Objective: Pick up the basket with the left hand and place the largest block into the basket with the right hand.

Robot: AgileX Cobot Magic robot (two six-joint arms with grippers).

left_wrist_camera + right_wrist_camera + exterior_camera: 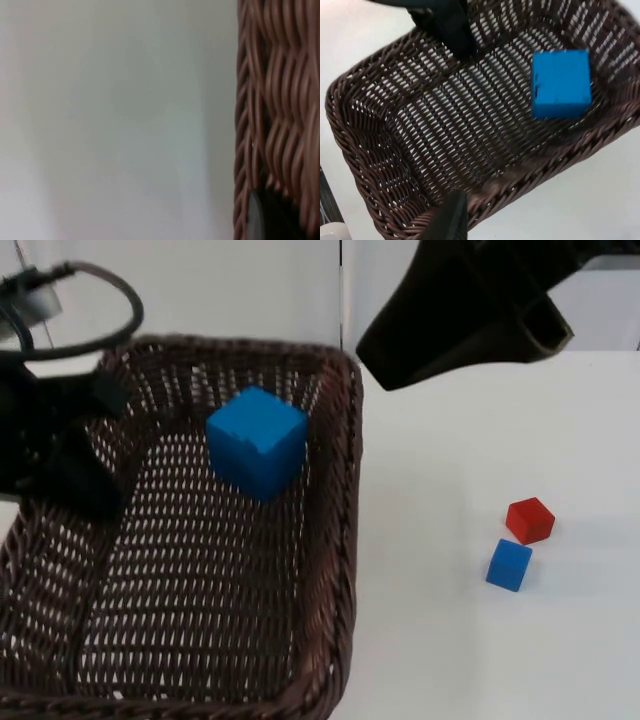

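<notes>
A dark brown wicker basket (335, 540) hangs close under the top camera, off the table. My left gripper (92, 490) is shut on its left rim and reaches over the wall into it; the same gripper (454, 37) is seen from the right wrist. The left wrist view has the woven wall (280, 100) right against it. The largest block, a big blue cube (257, 442), lies free on the basket floor near the far right corner, also seen as the blue cube (561, 82). My right gripper (400, 355) hovers above and beyond the basket's far right corner, holding nothing.
On the white table right of the basket sit a small red cube (529, 519) and a small blue cube (509, 564), nearly touching. The grey partition wall (250, 285) runs along the back.
</notes>
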